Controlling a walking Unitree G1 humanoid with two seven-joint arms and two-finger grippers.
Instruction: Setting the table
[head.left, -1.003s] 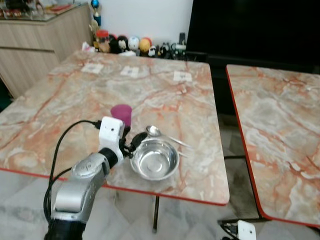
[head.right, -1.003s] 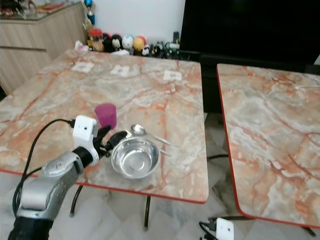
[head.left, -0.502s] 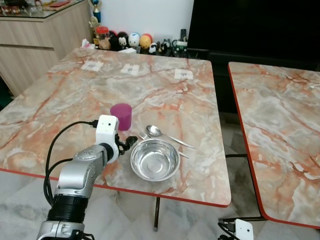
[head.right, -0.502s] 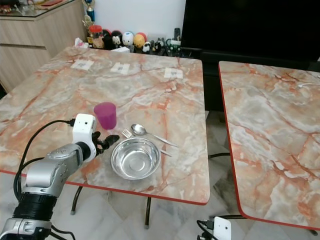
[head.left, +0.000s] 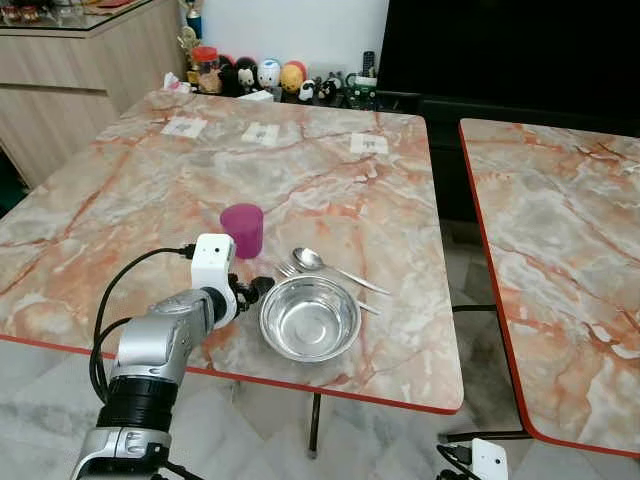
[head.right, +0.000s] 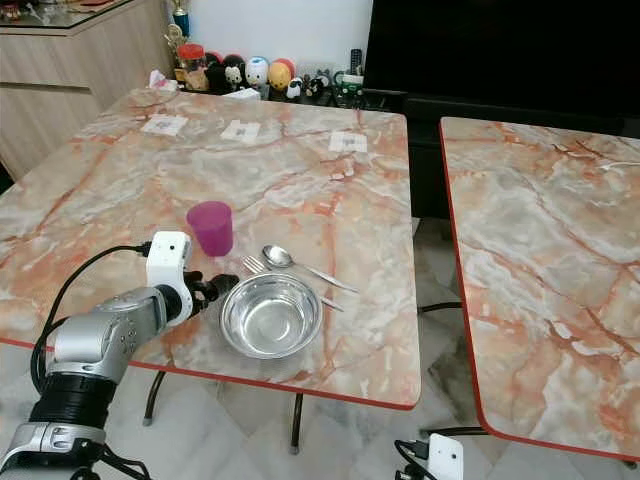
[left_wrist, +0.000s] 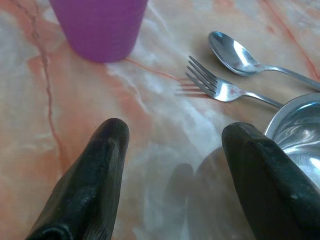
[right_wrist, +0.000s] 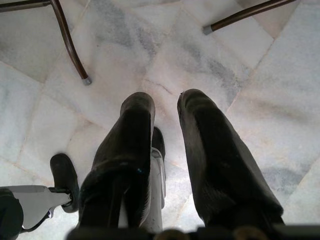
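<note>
A steel bowl (head.left: 309, 318) sits near the front edge of the marble table (head.left: 150, 200). Just behind it lie a spoon (head.left: 330, 268) and a fork (left_wrist: 215, 85), and a purple cup (head.left: 242, 228) stands upright to their left. My left gripper (head.left: 255, 290) is low over the table just left of the bowl's rim (left_wrist: 295, 130). It is open, with bare marble between its fingers (left_wrist: 107, 150). My right gripper (right_wrist: 166, 97) hangs idle over the floor, its fingers close together and holding nothing.
A second marble table (head.left: 560, 250) stands to the right across a narrow gap. Paper cards (head.left: 262, 133) lie on the far part of the near table. Figurines (head.left: 260, 78) and a black screen (head.left: 500, 50) line the back, and a wooden sideboard (head.left: 70, 90) stands at the left.
My left gripper has drawn back a little to the left, away from the bowl's rim. The camera has shifted slightly. The bowl, the cutlery and the cup have stayed put.
</note>
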